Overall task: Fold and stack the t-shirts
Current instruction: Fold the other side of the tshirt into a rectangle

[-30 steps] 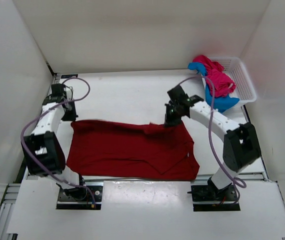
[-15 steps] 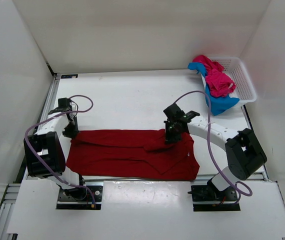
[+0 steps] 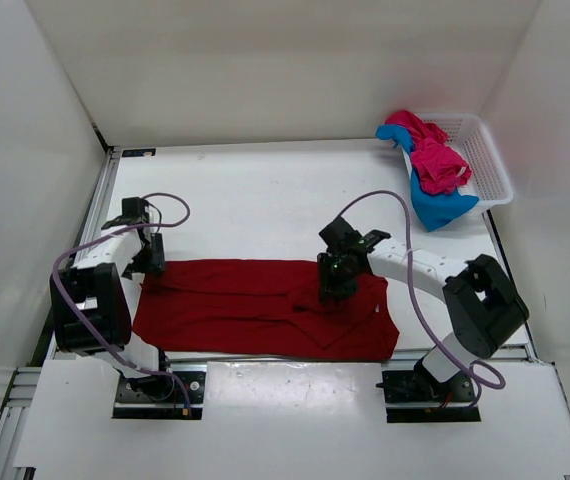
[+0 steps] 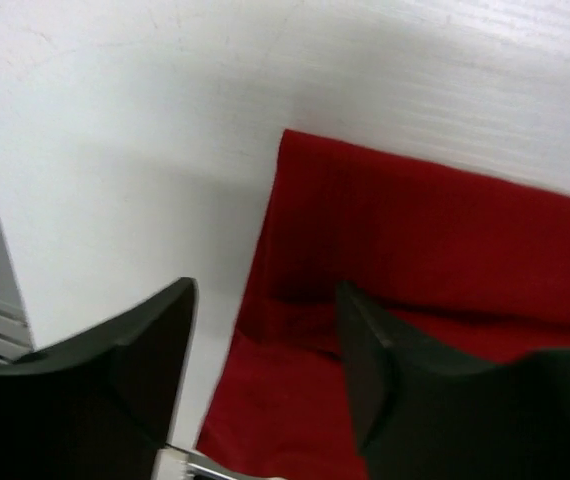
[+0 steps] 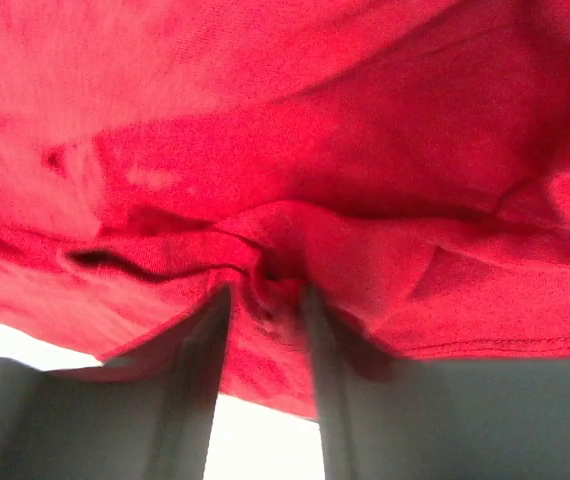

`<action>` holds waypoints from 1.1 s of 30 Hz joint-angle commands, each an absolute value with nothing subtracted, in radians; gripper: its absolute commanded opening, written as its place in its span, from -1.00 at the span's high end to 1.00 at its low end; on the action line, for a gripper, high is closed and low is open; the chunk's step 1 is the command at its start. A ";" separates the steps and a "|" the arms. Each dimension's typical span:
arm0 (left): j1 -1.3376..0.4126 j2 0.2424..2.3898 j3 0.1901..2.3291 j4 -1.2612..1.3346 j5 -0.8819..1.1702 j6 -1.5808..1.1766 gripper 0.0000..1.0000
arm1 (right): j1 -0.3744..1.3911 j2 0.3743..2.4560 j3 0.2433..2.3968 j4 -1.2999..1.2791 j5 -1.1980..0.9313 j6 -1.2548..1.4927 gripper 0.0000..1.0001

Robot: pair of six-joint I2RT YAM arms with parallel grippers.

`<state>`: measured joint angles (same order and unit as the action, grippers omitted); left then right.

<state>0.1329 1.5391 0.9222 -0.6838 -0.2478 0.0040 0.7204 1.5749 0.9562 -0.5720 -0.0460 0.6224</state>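
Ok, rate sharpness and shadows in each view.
Top external: evenly lit and sharp, with only faint shadows on the table. Left wrist: the left tool is dark and blurred, and a grey shadow lies beside the dark red t-shirt. Right wrist: the right tool is open and blurred, but the cloth looks fairly sharp.

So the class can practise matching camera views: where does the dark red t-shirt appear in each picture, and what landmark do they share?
Top external: dark red t-shirt spread on the near part of the white table.
Left wrist: lower right, one corner at upper middle.
Right wrist: fills nearly the frame, bunched between the fingers.
Shared landmark: the white table bordering the shirt's edge.
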 commanded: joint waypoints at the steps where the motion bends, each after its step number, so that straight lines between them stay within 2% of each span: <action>1: 0.127 1.468 0.914 -0.670 -0.291 0.000 -0.48 | 0.724 1.514 0.957 -0.571 -0.103 0.565 0.02; 2: 0.127 1.454 0.939 -0.670 -0.291 0.000 -0.80 | 0.724 1.465 0.945 -0.583 -0.112 0.554 -0.07; 3: 0.127 1.439 0.949 -0.670 -0.291 0.000 -0.83 | 0.724 1.439 0.945 -0.583 -0.123 0.531 -0.22; 5: 0.127 1.391 0.986 -0.670 -0.291 0.000 -1.00 | 0.698 1.372 0.945 -0.601 -0.149 0.531 -0.25; 9: 0.059 1.296 1.061 -0.670 -0.279 0.000 -1.00 | 0.614 1.318 0.956 -0.675 -0.132 0.563 -0.19; 10: 0.031 1.275 1.072 -0.670 -0.249 0.000 -1.00 | 0.589 1.318 0.966 -0.684 -0.132 0.593 -0.09; 13: -0.168 1.213 1.097 -0.728 -0.154 0.000 -0.95 | 0.484 1.382 0.966 -0.684 -0.172 0.632 0.08; 15: -0.366 1.236 1.141 -0.849 -0.066 0.000 -0.94 | 0.470 1.426 0.997 -0.672 -0.172 0.632 0.08; 19: -0.593 1.377 1.224 -0.885 0.144 0.000 -0.94 | 0.460 1.560 1.084 -0.672 -0.183 0.641 -0.05; 24: -0.786 1.625 1.334 -0.839 0.210 0.000 -0.94 | 0.460 1.629 1.121 -0.709 -0.173 0.652 -0.21; 31: -0.890 1.790 1.381 -0.776 0.259 0.000 -0.94 | 0.450 1.661 1.075 -0.729 -0.202 0.672 -0.43; 33: -0.900 1.816 1.381 -0.758 0.259 0.000 -0.84 | 0.449 1.675 1.085 -0.741 -0.213 0.672 -0.43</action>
<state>-0.8917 1.8297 1.3342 -0.8001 0.2173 -0.0013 0.4576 1.6493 1.0828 -0.7044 -0.1841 0.6594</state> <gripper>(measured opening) 0.939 0.715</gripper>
